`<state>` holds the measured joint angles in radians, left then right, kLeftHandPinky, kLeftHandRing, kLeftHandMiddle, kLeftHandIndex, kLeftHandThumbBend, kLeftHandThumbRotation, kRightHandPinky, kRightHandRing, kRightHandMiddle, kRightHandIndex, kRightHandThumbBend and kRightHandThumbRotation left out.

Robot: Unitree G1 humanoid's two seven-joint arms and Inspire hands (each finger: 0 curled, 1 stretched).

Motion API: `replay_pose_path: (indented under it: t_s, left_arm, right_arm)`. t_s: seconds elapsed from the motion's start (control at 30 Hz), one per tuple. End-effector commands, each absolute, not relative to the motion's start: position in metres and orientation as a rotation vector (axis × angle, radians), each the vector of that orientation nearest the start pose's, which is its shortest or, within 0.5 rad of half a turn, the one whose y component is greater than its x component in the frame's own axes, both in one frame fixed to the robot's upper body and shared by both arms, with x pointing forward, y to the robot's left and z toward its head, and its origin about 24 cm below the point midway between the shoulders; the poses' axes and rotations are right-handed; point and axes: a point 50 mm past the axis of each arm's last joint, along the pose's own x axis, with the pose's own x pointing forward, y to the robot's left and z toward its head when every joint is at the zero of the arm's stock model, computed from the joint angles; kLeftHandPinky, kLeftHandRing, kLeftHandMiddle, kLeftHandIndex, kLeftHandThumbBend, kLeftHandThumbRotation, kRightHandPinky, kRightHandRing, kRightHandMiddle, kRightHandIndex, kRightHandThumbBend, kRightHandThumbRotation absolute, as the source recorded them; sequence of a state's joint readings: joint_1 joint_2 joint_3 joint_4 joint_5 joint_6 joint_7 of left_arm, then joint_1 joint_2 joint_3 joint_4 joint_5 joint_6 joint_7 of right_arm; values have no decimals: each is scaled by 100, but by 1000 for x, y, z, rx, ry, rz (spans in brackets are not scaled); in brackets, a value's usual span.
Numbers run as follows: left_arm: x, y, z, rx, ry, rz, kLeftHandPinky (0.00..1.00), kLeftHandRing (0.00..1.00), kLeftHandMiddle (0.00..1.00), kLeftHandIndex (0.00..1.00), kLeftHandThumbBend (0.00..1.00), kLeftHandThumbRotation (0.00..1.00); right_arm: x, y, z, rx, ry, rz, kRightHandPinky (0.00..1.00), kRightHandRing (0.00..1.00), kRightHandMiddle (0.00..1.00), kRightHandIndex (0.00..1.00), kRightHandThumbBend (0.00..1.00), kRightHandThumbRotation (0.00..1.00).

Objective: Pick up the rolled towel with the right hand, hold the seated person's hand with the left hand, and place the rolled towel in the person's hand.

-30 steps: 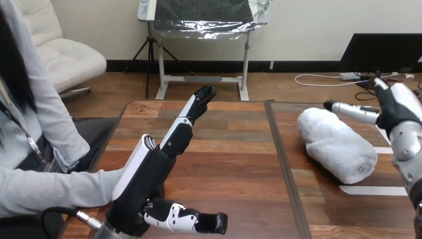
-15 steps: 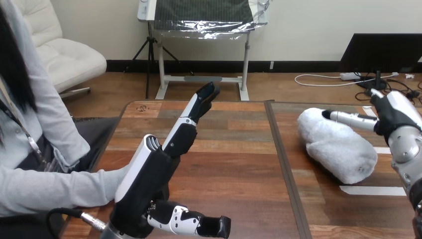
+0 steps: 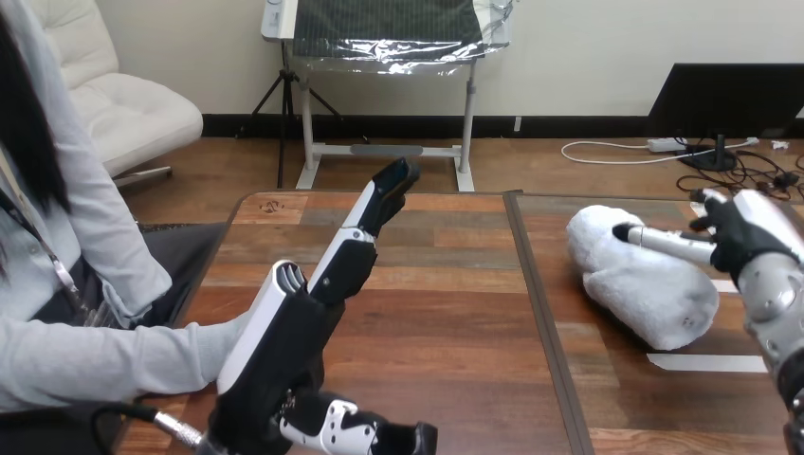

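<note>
My right hand (image 3: 747, 237) hung over the table's right side, fingers straight and parted, closed on nothing. One finger reached leftward over the far end of the rolled towel (image 3: 645, 289); contact could not be told. The towel lay on the right half of the table (image 3: 446, 313), long axis running far-left to near-right, just left of the palm. My left hand (image 3: 284, 346), fingers straight and thumb spread, stood well apart at the near left, beside the person's sleeve (image 3: 95, 365). The right hand was plainly nearer; I judged the grasp should close across the roll's axis.
</note>
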<state>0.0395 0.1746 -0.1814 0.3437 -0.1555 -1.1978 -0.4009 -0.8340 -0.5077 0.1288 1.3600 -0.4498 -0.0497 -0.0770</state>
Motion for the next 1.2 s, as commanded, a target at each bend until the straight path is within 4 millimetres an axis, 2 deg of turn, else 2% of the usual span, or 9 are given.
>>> replay_pose_path:
  t_s: [0.0,0.03,0.23,0.33,0.53,0.73,0.83,0.93,1.17]
  left_arm:
    - [197,136,70,124,-880,-457,100,100,100,100,100,63]
    - [197,135,70,117,-880,-461,100,100,100,100,100,63]
    - [194,135,71,122,-905,-439,100,100,100,100,100,65]
    - [192,135,72,112,-910,-429,93,100,100,100,100,67]
    - [189,134,72,82,-926,-412,89,100,100,100,100,62]
    - [186,133,73,50,-926,-396,87,100,100,100,100,59]
    - [184,133,74,43,-942,-380,82,100,100,100,100,58]
    - [183,131,74,35,-958,-363,70,99,100,100,100,60]
    - [179,130,74,16,-963,-350,62,98,100,99,100,61]
  right_arm:
    - [350,-283,38,-947,502,-129,70,80,79,94,100,66]
    - [350,-282,35,-953,519,-119,68,78,76,94,100,66]
    - [345,-276,25,-987,533,-73,71,83,81,94,100,67]
    - [343,-273,19,-1003,549,-52,74,88,87,94,100,67]
    - [341,-267,12,-1003,593,-33,80,93,93,95,100,66]
    - [337,-262,5,-1070,611,7,81,93,93,94,100,65]
    - [336,-261,2,-1093,617,22,81,92,93,94,100,66]
    - [334,-259,-1,-1111,618,32,80,90,91,94,100,66]
    - [332,-256,-7,-1125,637,38,77,91,92,93,100,66]
